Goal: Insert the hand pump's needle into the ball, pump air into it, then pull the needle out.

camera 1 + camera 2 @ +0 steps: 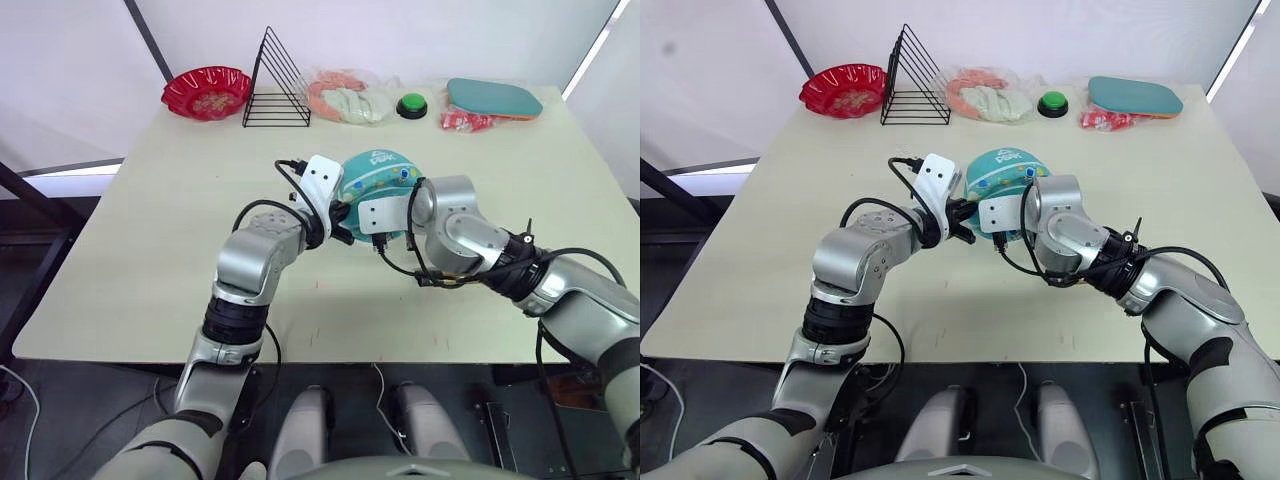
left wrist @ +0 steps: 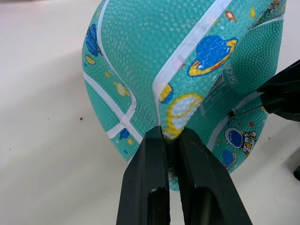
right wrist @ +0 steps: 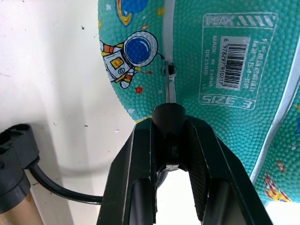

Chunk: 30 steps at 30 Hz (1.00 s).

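— Two grippers meet at the ball (image 1: 378, 172), which sits on the table (image 1: 150, 250) about mid-width, a bit far of centre. Where is each one?

— The left gripper (image 2: 172, 140) is at the ball's left side. In the left wrist view its fingers (image 2: 150, 183) are nearly together, pinching a raised fold of the ball's skin along a white band. The right gripper (image 3: 169, 126) is at the ball's near-right side.

— What does the right one hold?

— Its fingers (image 3: 140, 178) are clamped on the small black fitting of the needle (image 3: 168, 93). The thin pin runs from that fitting to the valve hole in the ball, beside the astronaut print; the tip is at or in the hole, how deep I cannot tell. The white barcode label (image 3: 232, 58) lies just beside that spot.

— And the pump?

— The pump (image 3: 14, 187) shows at the edge of the right wrist view, lying on the table near the ball: a black end, a bit of gold barrel, and the black hose (image 3: 61, 190) curving from it toward the right gripper.

— Anything else on the table?

— Along the far edge, left to right: a red bowl (image 1: 207, 90), a black wire rack (image 1: 276, 85), a clear bag (image 1: 345, 95), a green button (image 1: 411, 105) and a teal paddle (image 1: 495, 98). All are well apart from the ball.
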Tool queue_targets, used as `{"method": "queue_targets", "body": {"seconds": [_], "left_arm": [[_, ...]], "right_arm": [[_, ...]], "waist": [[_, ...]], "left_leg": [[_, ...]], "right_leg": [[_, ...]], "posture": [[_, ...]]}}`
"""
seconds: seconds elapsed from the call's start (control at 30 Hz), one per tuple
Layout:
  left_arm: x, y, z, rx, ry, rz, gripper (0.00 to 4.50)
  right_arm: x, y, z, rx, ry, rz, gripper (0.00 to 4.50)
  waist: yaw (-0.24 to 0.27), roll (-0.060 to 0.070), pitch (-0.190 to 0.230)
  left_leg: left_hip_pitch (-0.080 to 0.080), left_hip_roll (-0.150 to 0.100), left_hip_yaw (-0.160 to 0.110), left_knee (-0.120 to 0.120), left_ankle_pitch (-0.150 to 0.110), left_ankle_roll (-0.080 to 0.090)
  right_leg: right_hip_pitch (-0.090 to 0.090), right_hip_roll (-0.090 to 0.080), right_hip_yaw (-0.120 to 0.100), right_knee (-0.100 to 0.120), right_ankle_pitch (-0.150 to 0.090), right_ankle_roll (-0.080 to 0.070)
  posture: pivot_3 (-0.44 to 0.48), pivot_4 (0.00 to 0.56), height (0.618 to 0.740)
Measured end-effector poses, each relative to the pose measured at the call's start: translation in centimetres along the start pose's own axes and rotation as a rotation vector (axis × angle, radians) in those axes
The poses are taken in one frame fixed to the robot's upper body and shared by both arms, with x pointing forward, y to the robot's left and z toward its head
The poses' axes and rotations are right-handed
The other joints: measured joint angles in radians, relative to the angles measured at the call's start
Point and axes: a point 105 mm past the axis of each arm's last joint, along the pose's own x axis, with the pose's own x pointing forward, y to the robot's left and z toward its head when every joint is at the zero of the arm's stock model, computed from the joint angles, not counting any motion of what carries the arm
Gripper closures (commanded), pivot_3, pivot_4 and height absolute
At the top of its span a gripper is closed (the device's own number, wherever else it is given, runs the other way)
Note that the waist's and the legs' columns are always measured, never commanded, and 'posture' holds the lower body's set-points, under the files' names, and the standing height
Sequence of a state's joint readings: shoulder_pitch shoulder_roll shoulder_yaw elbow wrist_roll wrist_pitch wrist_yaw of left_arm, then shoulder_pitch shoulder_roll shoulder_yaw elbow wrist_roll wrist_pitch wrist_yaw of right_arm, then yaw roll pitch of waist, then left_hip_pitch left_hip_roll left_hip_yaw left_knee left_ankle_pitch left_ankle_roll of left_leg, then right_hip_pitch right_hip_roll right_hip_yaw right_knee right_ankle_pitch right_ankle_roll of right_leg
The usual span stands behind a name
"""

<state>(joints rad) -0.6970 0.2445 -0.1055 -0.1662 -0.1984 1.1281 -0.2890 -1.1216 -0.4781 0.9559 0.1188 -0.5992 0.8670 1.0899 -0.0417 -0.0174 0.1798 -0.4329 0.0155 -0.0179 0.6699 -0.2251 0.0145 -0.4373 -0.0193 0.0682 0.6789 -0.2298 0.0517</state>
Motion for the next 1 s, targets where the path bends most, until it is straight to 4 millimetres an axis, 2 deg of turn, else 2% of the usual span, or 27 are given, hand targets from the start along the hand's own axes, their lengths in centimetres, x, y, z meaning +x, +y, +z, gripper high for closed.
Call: {"method": "queue_targets", "body": {"seconds": [0.77,1.0], "left_arm": [[0.0,0.0,0.0,-0.001,0.001,0.002,4.50],[0.0,0.2,-0.1,0.001,0.002,0.006,4.50]], "right_arm": [[0.1,-0.5,-0.4,0.013,-0.001,0.006,4.15],[-0.2,-0.9,-1.3,0.052,0.021,-0.001,4.15]], "waist": [[0.000,0.000,0.000],[0.000,0.000,0.000]], "left_leg": [[0.000,0.000,-0.001,0.000,0.001,-0.001],[0.000,0.000,-0.001,0.000,0.001,-0.001]], "right_leg": [[0.000,0.000,0.000,0.000,0.000,0.000],[0.000,0.000,0.000,0.000,0.000,0.000]], "posture": [[0.000,0.150,0.740],[0.000,0.150,0.740]]}}
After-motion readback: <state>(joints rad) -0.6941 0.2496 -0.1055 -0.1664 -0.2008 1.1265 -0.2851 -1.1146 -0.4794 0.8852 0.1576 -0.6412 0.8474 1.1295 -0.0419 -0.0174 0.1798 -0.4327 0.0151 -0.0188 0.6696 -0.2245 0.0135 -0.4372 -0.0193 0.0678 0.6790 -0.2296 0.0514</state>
